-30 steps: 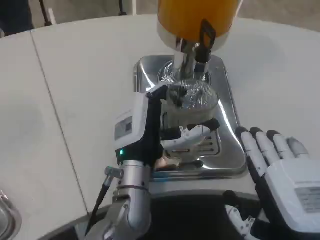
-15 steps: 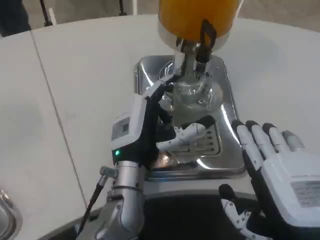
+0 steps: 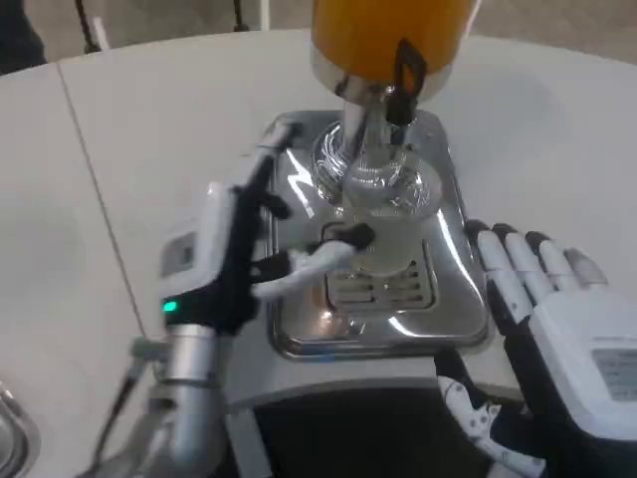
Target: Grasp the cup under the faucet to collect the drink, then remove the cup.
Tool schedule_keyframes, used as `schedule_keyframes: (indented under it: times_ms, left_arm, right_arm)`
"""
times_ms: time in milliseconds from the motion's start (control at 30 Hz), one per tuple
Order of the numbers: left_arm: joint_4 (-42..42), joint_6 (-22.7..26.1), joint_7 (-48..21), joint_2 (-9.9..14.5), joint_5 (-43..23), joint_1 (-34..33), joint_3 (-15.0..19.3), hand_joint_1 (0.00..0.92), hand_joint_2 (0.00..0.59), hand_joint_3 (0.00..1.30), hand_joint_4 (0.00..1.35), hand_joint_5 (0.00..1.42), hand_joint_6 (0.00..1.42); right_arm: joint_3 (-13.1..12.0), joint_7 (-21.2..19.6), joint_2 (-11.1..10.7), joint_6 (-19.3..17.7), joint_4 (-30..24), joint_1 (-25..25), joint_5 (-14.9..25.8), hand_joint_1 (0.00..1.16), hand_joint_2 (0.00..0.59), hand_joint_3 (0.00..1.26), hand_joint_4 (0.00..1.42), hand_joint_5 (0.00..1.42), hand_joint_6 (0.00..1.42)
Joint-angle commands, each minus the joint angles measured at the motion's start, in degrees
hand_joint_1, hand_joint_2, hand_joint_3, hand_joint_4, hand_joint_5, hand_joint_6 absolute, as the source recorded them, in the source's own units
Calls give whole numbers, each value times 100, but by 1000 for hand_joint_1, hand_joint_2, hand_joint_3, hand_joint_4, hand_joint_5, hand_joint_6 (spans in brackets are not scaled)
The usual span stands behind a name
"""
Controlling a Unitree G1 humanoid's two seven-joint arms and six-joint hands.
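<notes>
A clear cup (image 3: 386,211) stands on the silver drip tray (image 3: 453,299), right under the faucet (image 3: 370,124) of the orange drink dispenser (image 3: 388,35). My left hand (image 3: 234,249) is to the left of the cup with its fingers spread. Its thumb tip reaches the cup's lower left side, while the other fingers stand apart from the cup. My right hand (image 3: 562,324) is held open above the table, right of the tray, holding nothing. I cannot tell how full the cup is.
A black lever (image 3: 408,72) sticks out at the dispenser's front. The slotted grate (image 3: 383,287) lies in the tray in front of the cup. White table surface extends to the left and far right. A metal rim (image 3: 12,428) shows at the bottom left corner.
My left hand has let go of the cup and swung to the left, its fingers opening. The cup stays under the faucet. The right hand has barely moved.
</notes>
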Motion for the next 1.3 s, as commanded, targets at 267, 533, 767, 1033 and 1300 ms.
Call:
schedule_keyframes:
  times_ms: [267,533,767,1033,1300]
  left_arm:
    - [-2365,312,-391,1300,558,1947,705,65,51,5,1,278,297]
    - [-4198,775,-997,1769,1231,3395,1146,0,155,0,0,32,52]
    - [-5369,1689,-1958,1812,2256,4253,1340,0,164,0,0,0,0]
    - [-5878,2136,-2084,1425,3198,4989,965,0,158,0,0,0,0]
    - [-5827,1801,-1793,1367,2959,5175,870,0,138,0,0,0,0]
  right_arm:
    - [29,-402,367,424,320,-367,758,414,517,0,0,0,22]
    - [22,-439,335,890,514,-1063,1012,415,513,0,0,0,29]
    - [-33,-492,584,1580,606,-1746,1591,416,512,0,0,0,32]
    - [-72,-1036,567,1910,1167,-2659,2648,418,519,0,0,0,32]
    - [55,-1401,473,2007,1436,-3250,3399,410,521,0,0,0,19]
